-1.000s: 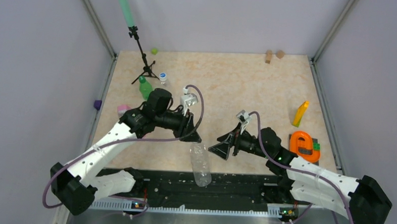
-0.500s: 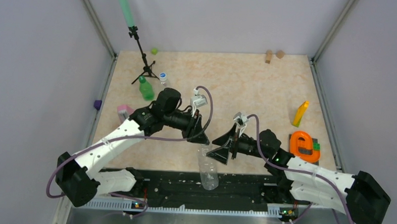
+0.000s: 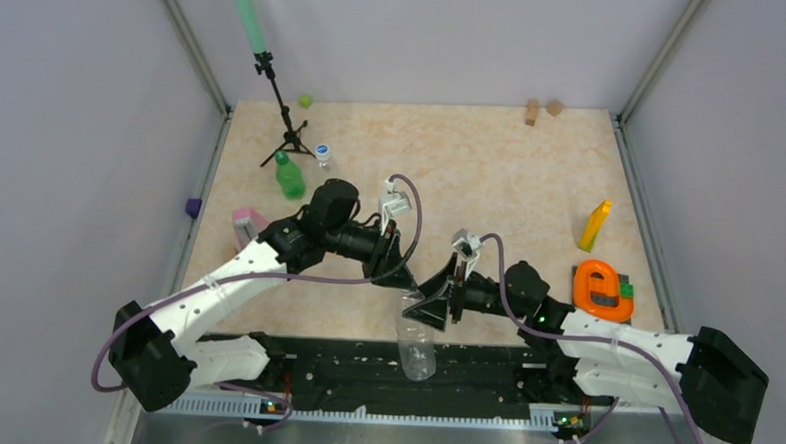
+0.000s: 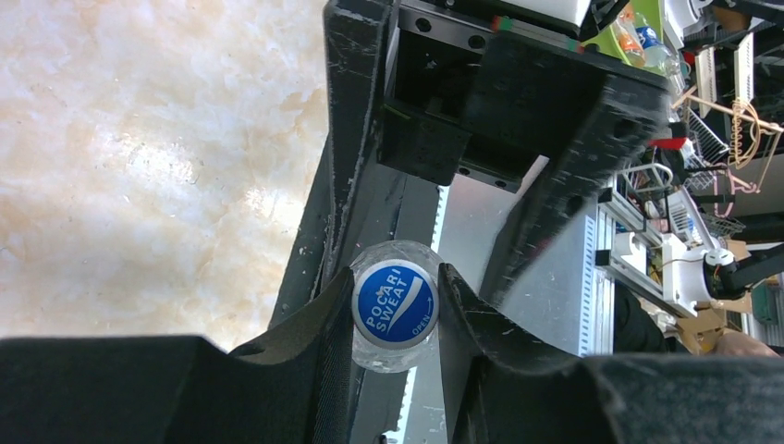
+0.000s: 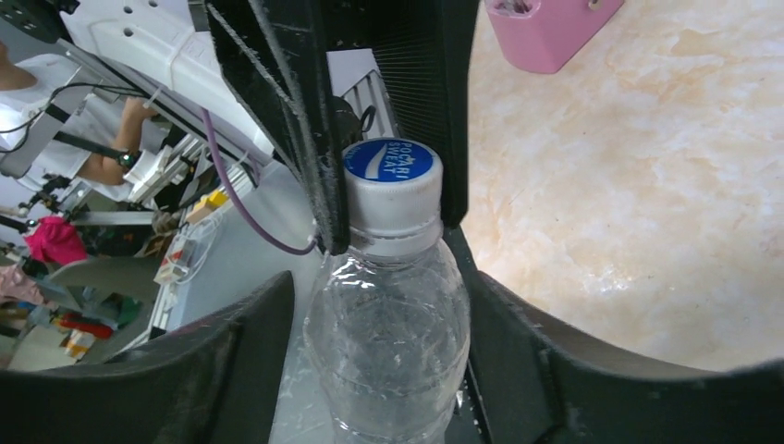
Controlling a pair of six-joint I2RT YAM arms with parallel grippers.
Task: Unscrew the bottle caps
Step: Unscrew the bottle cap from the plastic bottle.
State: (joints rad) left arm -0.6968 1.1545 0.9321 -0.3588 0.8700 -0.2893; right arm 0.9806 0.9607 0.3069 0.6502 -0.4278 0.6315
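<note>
A clear bottle (image 3: 416,343) hangs over the table's near edge. Its blue cap (image 4: 396,303) is pinched between the fingers of my left gripper (image 4: 396,307), which is shut on it from above (image 3: 398,282). My right gripper (image 3: 430,306) reaches in from the right, its jaws on either side of the bottle's body (image 5: 388,342) just below the cap (image 5: 390,166). One finger (image 5: 490,305) touches the body; a thin gap shows at the other. At the back left stand a green bottle (image 3: 289,177) with a dark green cap (image 3: 281,158) and a small clear bottle with a blue cap (image 3: 323,151).
A camera tripod (image 3: 285,127) and a lime lump (image 3: 304,101) stand at the back left. A pink box (image 3: 244,219) lies by the left arm. A yellow block (image 3: 595,224) and an orange piece (image 3: 602,288) sit at the right, with wooden blocks (image 3: 542,109) at the back.
My left arm carried the bottle slightly right. My right gripper moved left onto the bottle, and its jaws narrowed around the body.
</note>
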